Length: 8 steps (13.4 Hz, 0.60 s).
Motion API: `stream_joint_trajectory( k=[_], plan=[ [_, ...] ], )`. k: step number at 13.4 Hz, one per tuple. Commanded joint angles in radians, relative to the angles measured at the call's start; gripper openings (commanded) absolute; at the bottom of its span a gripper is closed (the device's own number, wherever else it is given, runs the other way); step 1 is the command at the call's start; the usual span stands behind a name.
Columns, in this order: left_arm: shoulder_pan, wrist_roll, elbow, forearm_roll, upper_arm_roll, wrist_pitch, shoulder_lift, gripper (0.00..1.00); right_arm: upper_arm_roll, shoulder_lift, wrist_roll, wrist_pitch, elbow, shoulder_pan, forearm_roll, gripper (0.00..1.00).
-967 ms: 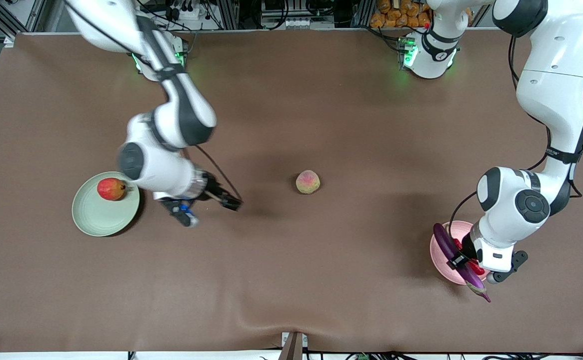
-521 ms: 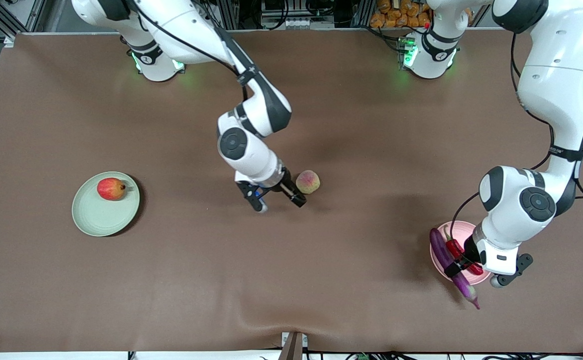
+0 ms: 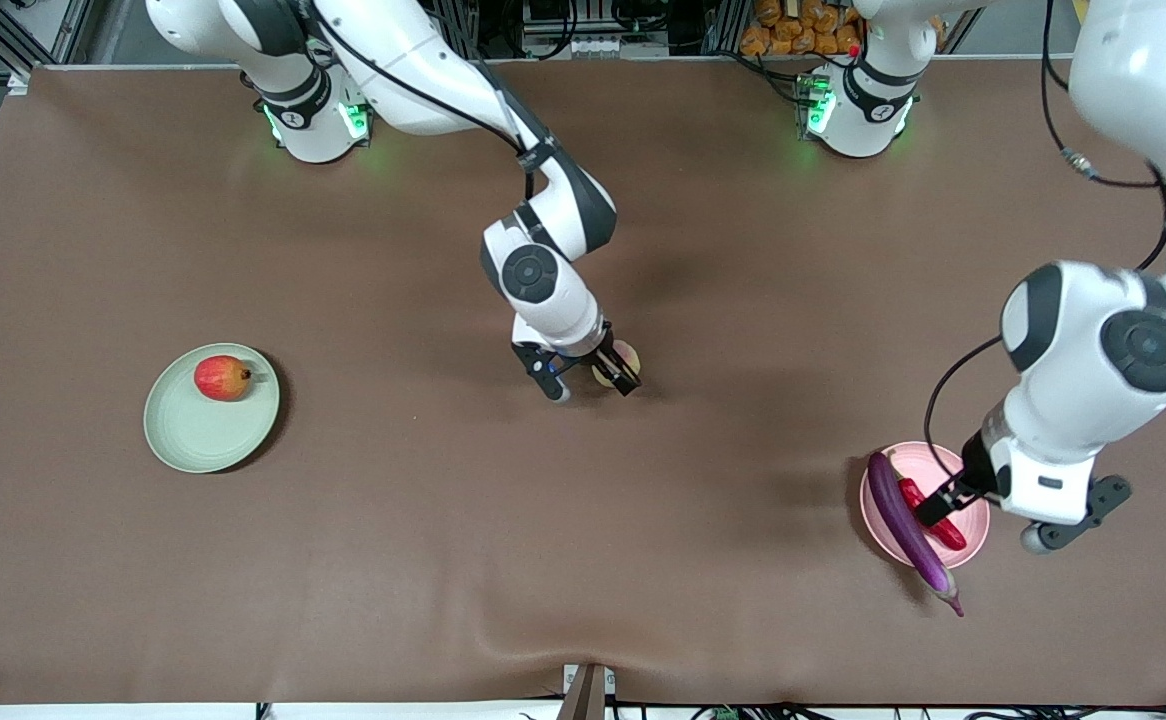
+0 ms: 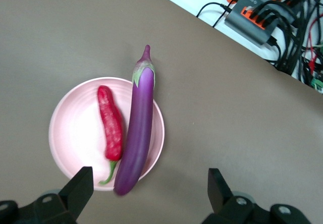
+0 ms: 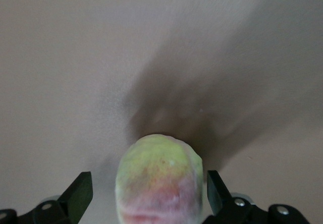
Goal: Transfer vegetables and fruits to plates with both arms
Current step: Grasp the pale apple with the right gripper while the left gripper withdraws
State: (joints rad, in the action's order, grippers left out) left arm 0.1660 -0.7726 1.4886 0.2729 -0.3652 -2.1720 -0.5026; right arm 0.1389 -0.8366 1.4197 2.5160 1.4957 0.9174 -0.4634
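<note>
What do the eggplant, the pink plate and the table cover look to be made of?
Eggplant: probably moulded plastic, since its glossy purple skin is very even with a long highlight. Pink plate: matte, without glare, possibly plastic or melamine; the material stays uncertain. Table cover: looks like brown cloth or felt, dull, with a soft wrinkle near the front camera's edge.

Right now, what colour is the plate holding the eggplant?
Pale pink plate, clearest in the left wrist view.
</note>
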Motion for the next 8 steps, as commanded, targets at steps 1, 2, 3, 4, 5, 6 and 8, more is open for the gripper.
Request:
stream_joint_trajectory(
  k=[1, 2, 3, 4, 5, 6, 8],
  plan=[
    [0.013, 0.103, 0.024, -0.026, -0.004, 0.110, 0.097, 1.00, 0.021, -0.030, 0.036, 0.023, -0.032, 0.020, 0.034, 0.01],
    [0.017, 0.123, 0.021, -0.038, -0.006, 0.150, 0.125, 1.00, 0.021, -0.018, 0.025, 0.008, -0.035, -0.004, 0.054, 0.00],
    [0.017, 0.127, 0.009, -0.066, -0.006, 0.184, 0.151, 1.00, 0.019, -0.006, 0.012, -0.049, -0.047, -0.041, 0.083, 0.00],
    [0.015, 0.127, -0.028, -0.101, -0.006, 0.233, 0.157, 1.00, 0.018, 0.005, -0.026, -0.160, -0.079, -0.076, 0.112, 0.00],
    [0.017, 0.128, -0.063, -0.121, -0.004, 0.291, 0.159, 1.00, 0.018, 0.025, -0.085, -0.281, -0.112, -0.118, 0.117, 0.00],
    [0.018, 0.131, -0.086, -0.133, -0.007, 0.331, 0.162, 1.00, 0.019, 0.069, -0.156, -0.387, -0.121, -0.171, 0.115, 0.00],
    [0.017, 0.144, -0.108, -0.190, -0.006, 0.400, 0.202, 1.00, 0.022, 0.178, -0.383, -0.578, -0.098, -0.277, 0.124, 0.00]
  ],
)
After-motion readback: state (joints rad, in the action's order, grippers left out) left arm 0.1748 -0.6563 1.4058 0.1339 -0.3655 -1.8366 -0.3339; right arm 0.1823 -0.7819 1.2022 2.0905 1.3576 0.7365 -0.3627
